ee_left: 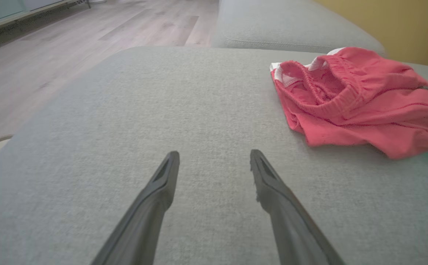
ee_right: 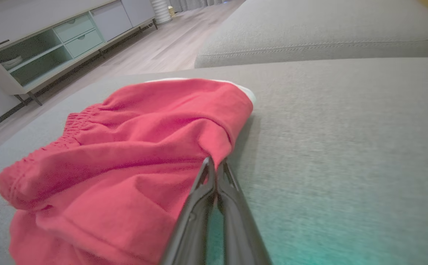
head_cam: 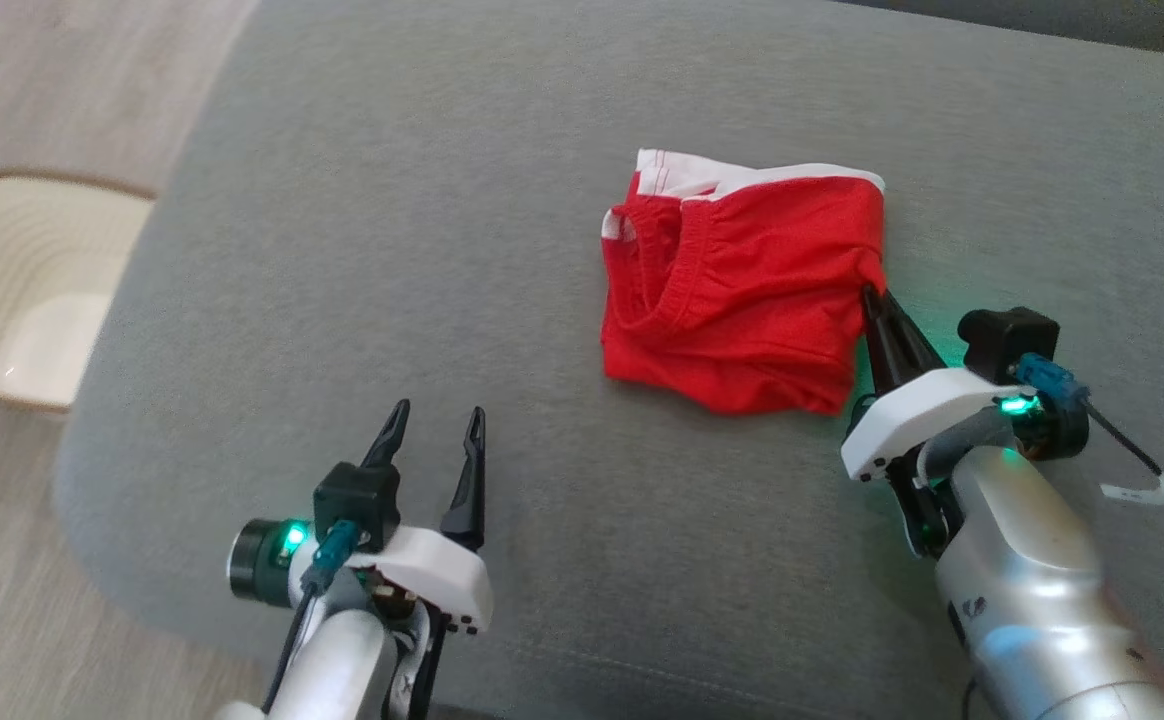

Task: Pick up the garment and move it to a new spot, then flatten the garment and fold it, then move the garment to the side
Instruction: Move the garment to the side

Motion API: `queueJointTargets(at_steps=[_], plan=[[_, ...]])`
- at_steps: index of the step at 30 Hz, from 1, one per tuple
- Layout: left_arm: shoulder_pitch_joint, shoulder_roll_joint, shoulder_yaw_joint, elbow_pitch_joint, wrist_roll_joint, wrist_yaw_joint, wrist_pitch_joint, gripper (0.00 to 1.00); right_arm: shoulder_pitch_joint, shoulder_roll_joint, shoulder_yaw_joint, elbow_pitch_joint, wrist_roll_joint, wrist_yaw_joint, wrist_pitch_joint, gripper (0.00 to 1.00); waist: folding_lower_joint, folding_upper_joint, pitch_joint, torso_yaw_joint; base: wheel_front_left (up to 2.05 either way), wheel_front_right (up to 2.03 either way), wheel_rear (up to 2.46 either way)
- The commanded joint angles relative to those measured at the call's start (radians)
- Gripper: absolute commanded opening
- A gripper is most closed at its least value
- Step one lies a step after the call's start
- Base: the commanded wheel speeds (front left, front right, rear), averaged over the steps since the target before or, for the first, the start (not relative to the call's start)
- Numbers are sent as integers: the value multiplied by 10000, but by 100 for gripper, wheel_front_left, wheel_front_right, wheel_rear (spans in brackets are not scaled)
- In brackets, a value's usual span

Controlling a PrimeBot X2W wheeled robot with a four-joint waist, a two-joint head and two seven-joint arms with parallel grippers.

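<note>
Red garment [head_cam: 742, 290] lies bunched on the grey sofa cushion [head_cam: 392, 250] in the head view, right gripper [head_cam: 871, 293] pinching its right edge, left gripper [head_cam: 439, 410] wide and well apart. Left wrist view: garment at upper right. Right wrist view: fingers [ee_right: 195, 209] clamp a red fold.

Head view: from high above, tilted down onto the grey cushion [head_cam: 442, 200]; floor and a pale basket [head_cam: 22, 290] at frame left.
Left wrist view: low over the cushion, facing along the left fingers [ee_left: 162, 191]; red garment [ee_left: 364, 110] at upper right, some way off.
Right wrist view: low, very near the red garment; right fingers [ee_right: 197, 206] at bottom centre, cabinet [ee_right: 52, 48] at upper left.
Shared: cushion, red garment and wooden floor [ee_left: 70, 44] in all three.
</note>
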Motion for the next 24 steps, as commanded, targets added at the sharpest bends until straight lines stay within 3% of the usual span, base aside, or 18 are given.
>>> queueJointTargets(at_steps=[1, 12, 24], plan=[[-276, 87, 396, -230, 114, -38, -61, 100, 85, 47, 167, -369, 84, -9, -40, 0, 0, 0, -170, -548, 0, 0, 0], [-557, 87, 611, -55, 408, -296, -61, 100, 515, 47, 634, -1344, 467, -9, -40, 0, 0, 0, -311, -4274, 0, 0, 0], [-1016, 87, 709, 168, 728, -513, -61, 100, 637, 47, 1248, -2130, 829, -9, -40, 0, 0, 0, 160, -6816, 0, 0, 0]])
